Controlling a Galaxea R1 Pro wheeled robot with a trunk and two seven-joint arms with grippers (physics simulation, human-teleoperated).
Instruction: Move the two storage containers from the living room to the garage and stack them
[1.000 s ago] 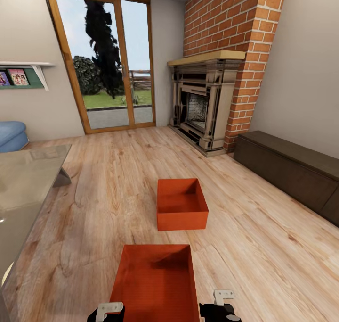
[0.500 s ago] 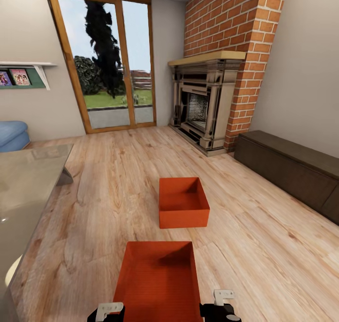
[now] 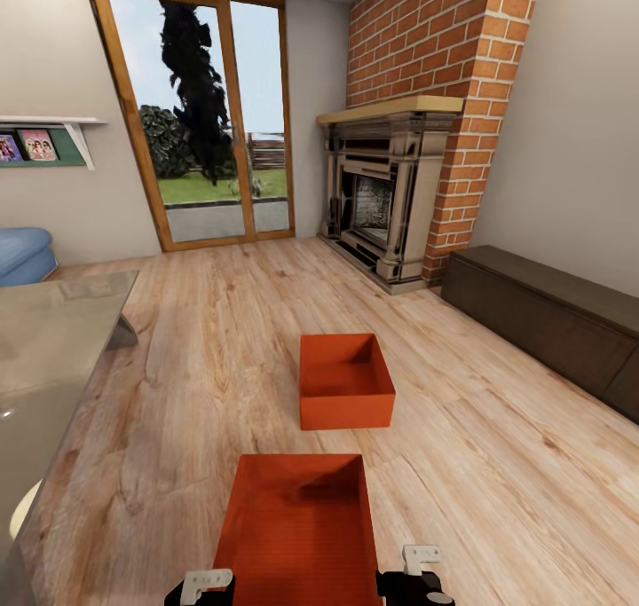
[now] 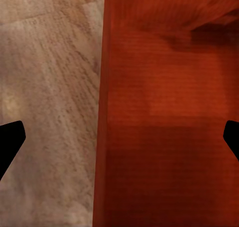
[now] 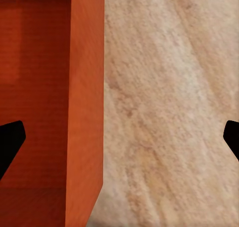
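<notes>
Two orange-red storage containers lie on the light wood-plank floor of the living room. The far one [image 3: 346,382] stands in mid-floor. The near one [image 3: 297,526] is just in front of me. My left gripper [image 3: 206,582] hangs over its left wall and my right gripper [image 3: 419,560] hangs by its right side. In the left wrist view the left gripper [image 4: 119,137] is open, with the near container's wall [image 4: 102,137] between its fingertips. In the right wrist view the right gripper [image 5: 119,137] is open over the other wall [image 5: 87,112]. Neither holds anything.
A glass-topped table [image 3: 44,358] stands at the left, with a blue sofa [image 3: 22,255] behind it. A brick fireplace [image 3: 390,198] and a dark low cabinet [image 3: 550,322] line the right wall. A glass patio door [image 3: 204,118] is at the back.
The whole picture shifted slightly a second ago, so the camera moved a little. Over the last half second nothing has visibly changed.
</notes>
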